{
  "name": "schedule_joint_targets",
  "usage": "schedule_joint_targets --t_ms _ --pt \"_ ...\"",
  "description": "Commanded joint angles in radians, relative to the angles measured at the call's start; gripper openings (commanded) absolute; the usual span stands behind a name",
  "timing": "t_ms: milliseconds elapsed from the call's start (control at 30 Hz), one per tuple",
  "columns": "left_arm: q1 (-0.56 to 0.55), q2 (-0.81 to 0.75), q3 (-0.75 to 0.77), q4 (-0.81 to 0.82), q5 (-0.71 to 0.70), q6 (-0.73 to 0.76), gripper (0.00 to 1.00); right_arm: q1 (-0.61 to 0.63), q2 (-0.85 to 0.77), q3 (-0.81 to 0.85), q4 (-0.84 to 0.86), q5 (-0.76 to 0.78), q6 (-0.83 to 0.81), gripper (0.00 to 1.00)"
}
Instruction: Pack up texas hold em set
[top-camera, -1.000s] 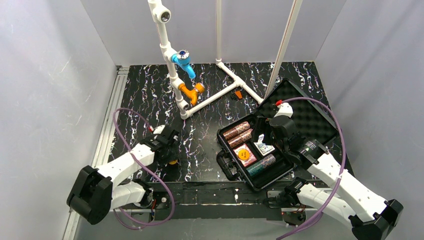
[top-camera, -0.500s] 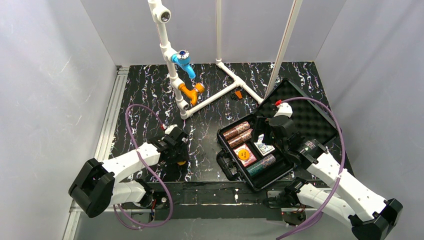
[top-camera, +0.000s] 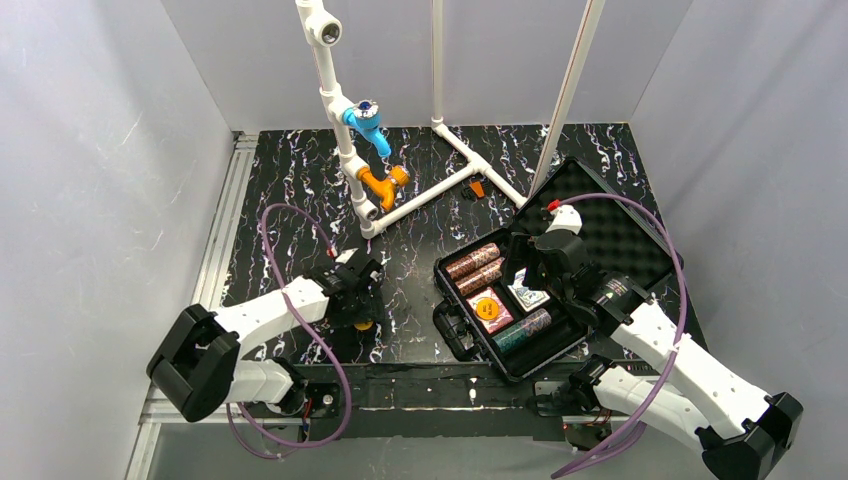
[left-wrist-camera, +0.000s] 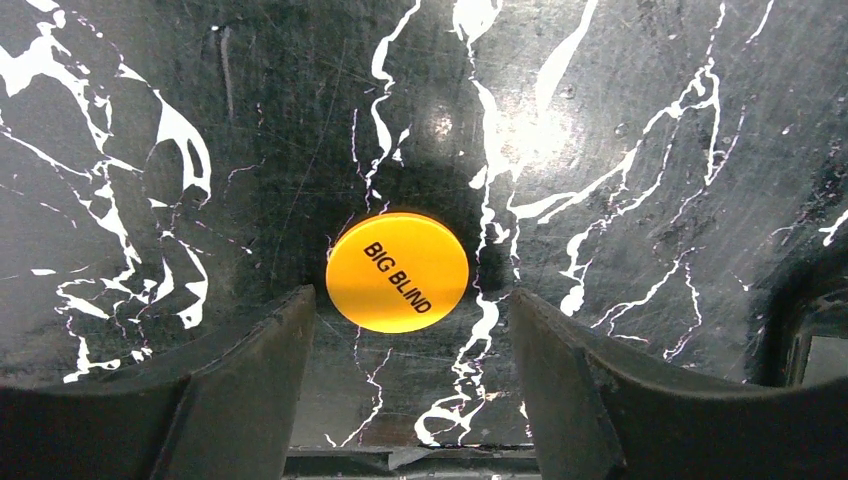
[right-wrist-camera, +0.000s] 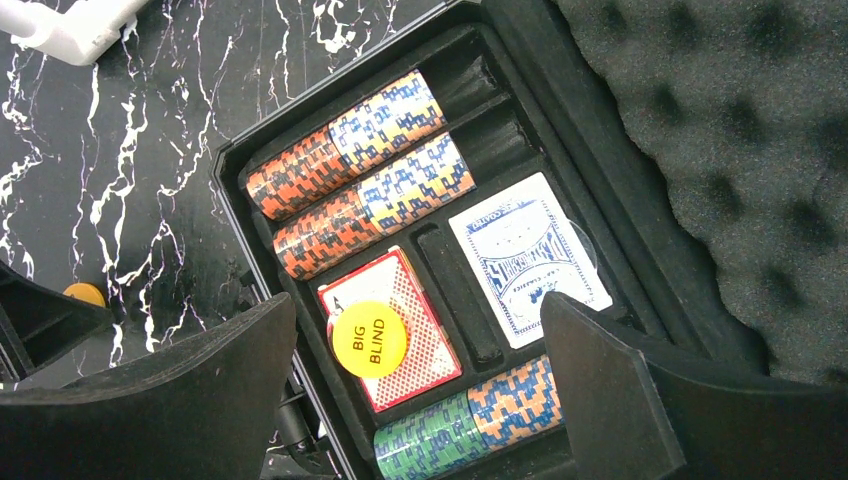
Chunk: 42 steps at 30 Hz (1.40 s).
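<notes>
the case (top-camera: 452, 327) sits open on the tabletop (top-camera: 290, 190) near the right end of the near edge, its foam lid (top-camera: 610, 225) laid back toward the right edge. inside, two red-brown rolls (right-wrist-camera: 350, 150) lie side by side in the slots nearest the far edge of the tabletop. a green roll (right-wrist-camera: 465, 425) lies in the slot at the near side. between them are a red deck (right-wrist-camera: 420, 345) and a blue deck (right-wrist-camera: 525, 255), each in its own pocket, with a packed disc (right-wrist-camera: 369, 338) marked big blind resting on the red deck.

the right claw (right-wrist-camera: 418, 305) hovers over the tray, its fingers wide apart and holding nothing.

a loose disc (left-wrist-camera: 397, 271), also marked big blind, lies flat on the tabletop close to the near edge, left of the case and apart from it. the left claw (left-wrist-camera: 408, 300) is low over it, fingers (left-wrist-camera: 250, 370) spread apart, one on each side of the disc; the disc lies just past the tips, and the left one is just beside its rim.

a pipe frame (top-camera: 420, 195) stands toward the far edge, well apart from both claws.
</notes>
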Motion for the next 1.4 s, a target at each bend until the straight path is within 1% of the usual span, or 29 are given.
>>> schedule_joint_targets --t_ms 0,167,400,667,767,800,867,967,1133,1367 --pt "-0.004 0.032 0.003 -0.085 -0.043 -0.01 0.67 0.002 -0.006 0.039 0.015 -0.002 -0.003 1.0" --pt "-0.007 0.064 0.015 -0.088 -0.055 0.0 0.63 0.001 -0.006 0.035 0.015 0.002 -0.003 1.0" --pt "-0.037 0.107 0.027 -0.09 -0.091 -0.003 0.62 0.002 -0.002 0.035 0.019 -0.001 -0.001 1.0" --pt "-0.045 0.157 0.031 -0.107 -0.137 -0.015 0.6 0.002 -0.012 0.029 0.015 0.001 0.0 1.0" --pt "-0.05 0.175 0.036 -0.107 -0.152 -0.021 0.57 0.002 -0.013 0.028 0.014 0.001 0.002 1.0" --pt "-0.052 0.184 0.038 -0.108 -0.162 -0.019 0.54 0.001 -0.016 0.029 0.012 0.004 0.002 1.0" --pt "-0.051 0.181 0.035 -0.108 -0.166 -0.025 0.51 0.002 -0.022 0.026 0.01 0.005 0.002 1.0" --pt "-0.057 0.177 0.037 -0.105 -0.171 -0.02 0.44 0.002 -0.022 0.025 0.009 0.004 0.005 1.0" --pt "-0.103 0.088 0.03 -0.096 -0.155 0.014 0.42 0.002 -0.026 0.037 0.007 -0.008 0.003 1.0" --pt "-0.147 0.015 0.027 -0.081 -0.13 0.06 0.4 0.002 -0.022 0.052 0.037 -0.087 0.002 1.0"
